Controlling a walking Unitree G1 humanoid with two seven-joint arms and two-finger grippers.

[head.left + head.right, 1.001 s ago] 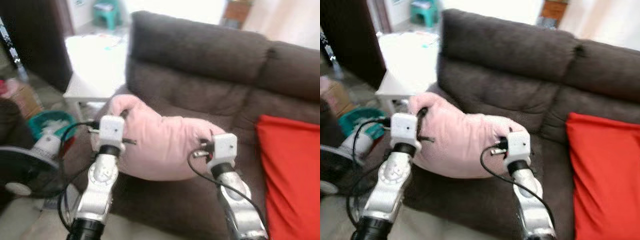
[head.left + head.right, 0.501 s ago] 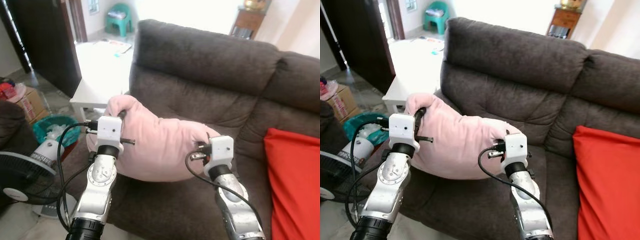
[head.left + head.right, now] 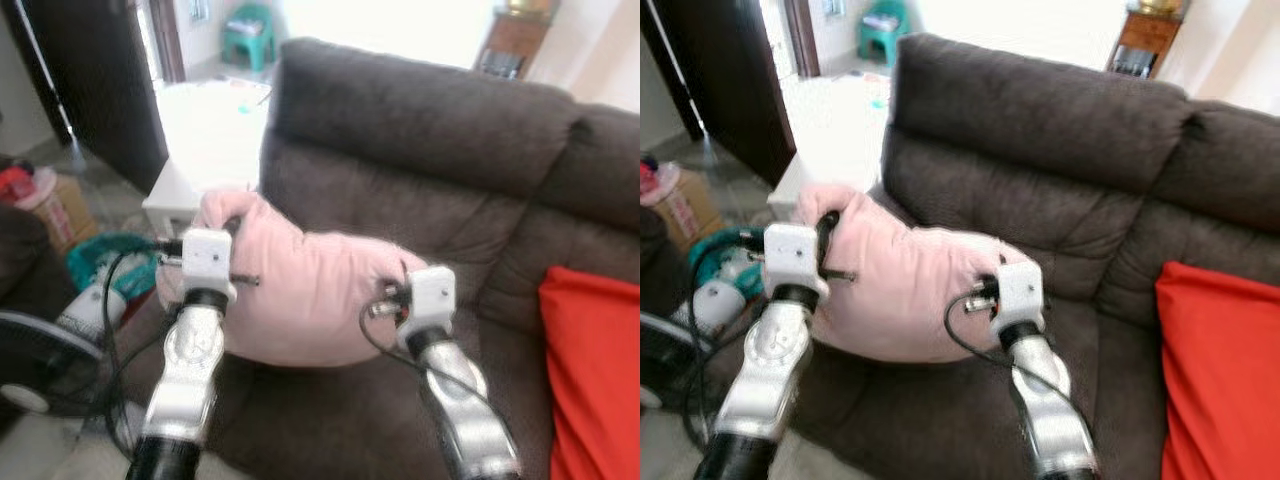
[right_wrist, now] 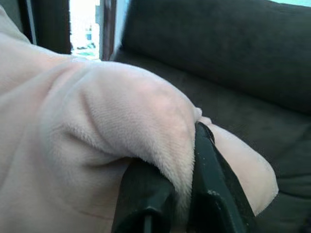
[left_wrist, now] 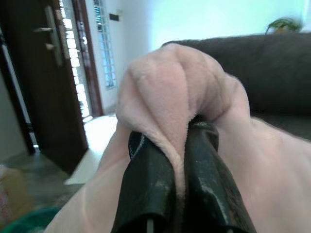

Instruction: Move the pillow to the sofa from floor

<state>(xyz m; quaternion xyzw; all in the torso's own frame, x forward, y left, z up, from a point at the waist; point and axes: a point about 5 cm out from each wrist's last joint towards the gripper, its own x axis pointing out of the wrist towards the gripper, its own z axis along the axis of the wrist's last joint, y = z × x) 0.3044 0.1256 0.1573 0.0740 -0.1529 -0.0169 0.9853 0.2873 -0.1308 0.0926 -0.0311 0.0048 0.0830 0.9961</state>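
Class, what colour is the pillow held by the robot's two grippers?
Pale pink; the pillow shows best in the right eye view.

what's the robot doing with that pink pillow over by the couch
The robot holds a pink pillow between both arms, above the seat of a dark brown sofa. The left gripper pinches a fold at one end and the right gripper pinches the other. A red cushion lies on the sofa to the right.

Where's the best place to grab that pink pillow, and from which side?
By its two end corners, one gripper from each side. The pink pillow is wide and soft; left gripper and right gripper each pinch a fold there, holding it level above the sofa.
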